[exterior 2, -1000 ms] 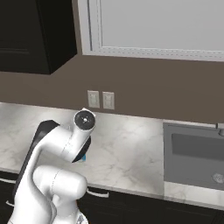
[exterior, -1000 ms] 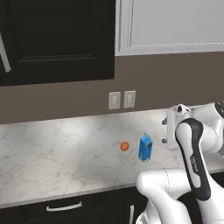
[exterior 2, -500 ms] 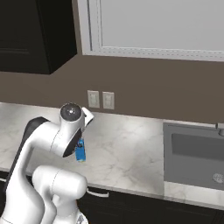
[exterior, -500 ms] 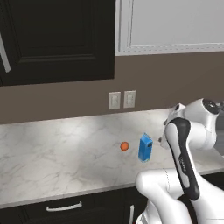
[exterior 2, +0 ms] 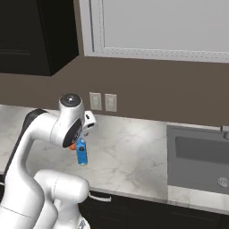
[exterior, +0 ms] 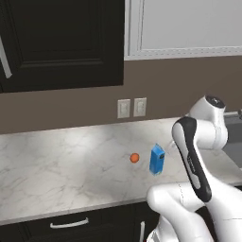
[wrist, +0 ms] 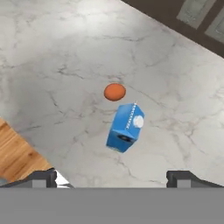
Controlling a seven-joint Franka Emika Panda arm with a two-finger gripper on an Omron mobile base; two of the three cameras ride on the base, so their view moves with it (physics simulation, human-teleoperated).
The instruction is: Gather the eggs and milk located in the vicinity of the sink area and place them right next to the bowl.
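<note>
The milk (exterior: pixel 157 159), a small blue carton with a pale gabled top, stands upright on the marble counter (exterior: pixel 56 165). In the right base view the milk (exterior 2: pixel 81 152) sits just below my white hand. The hand view looks down on the milk (wrist: pixel 126 127), which lies ahead of my gripper (wrist: pixel 113 179). Its fingertips (wrist: pixel 41 178) stand wide apart, open, with nothing between them. The dark grey sink (exterior 2: pixel 199 156) lies far to the right of the carton, and its tap (exterior 2: pixel 225 130) is at the frame edge. The bowl is out of view.
A small orange egg (exterior: pixel 134 158) rests just left of the carton, and is also in the hand view as the egg (wrist: pixel 115 92). Two wall outlets (exterior: pixel 132 108) sit on the brown backsplash. The counter's front edge and wooden floor (wrist: pixel 13 157) are near my fingers. Dark upper cabinets hang above.
My arm has swung: its elbow moved left in the left base view and uncovered the carton in the right base view. The carton and the egg have not moved.
</note>
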